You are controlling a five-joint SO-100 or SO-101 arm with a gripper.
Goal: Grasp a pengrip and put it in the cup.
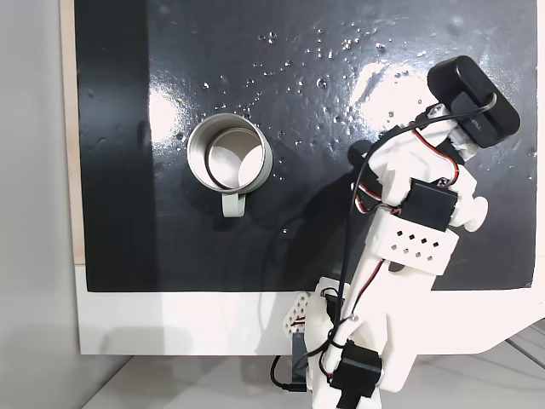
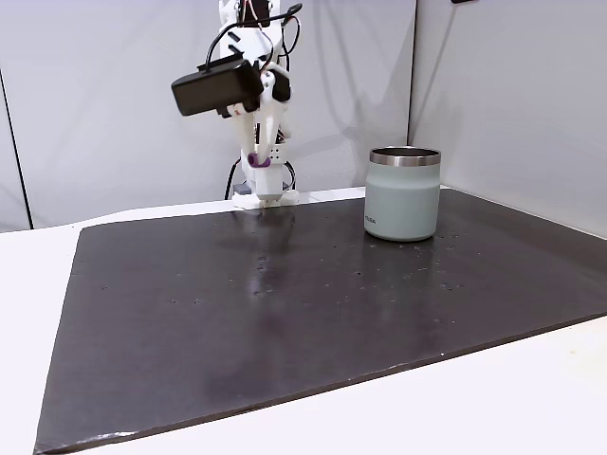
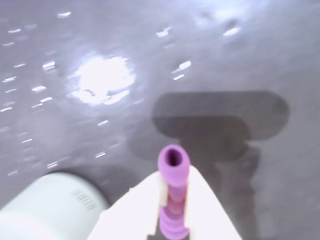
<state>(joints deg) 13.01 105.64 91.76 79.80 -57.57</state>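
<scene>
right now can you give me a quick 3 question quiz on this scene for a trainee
1. True or false: the pengrip is clamped in the hand, up off the black mat.
2. In the side fixed view, the cup stands where relative to the hand?
A. to its left
B. to its right
C. directly beneath it
3. Fill in: seen from above, the cup's inside holds ____.

Key:
1. True.
2. B.
3. Nothing; the bare metal bottom shows.
</scene>
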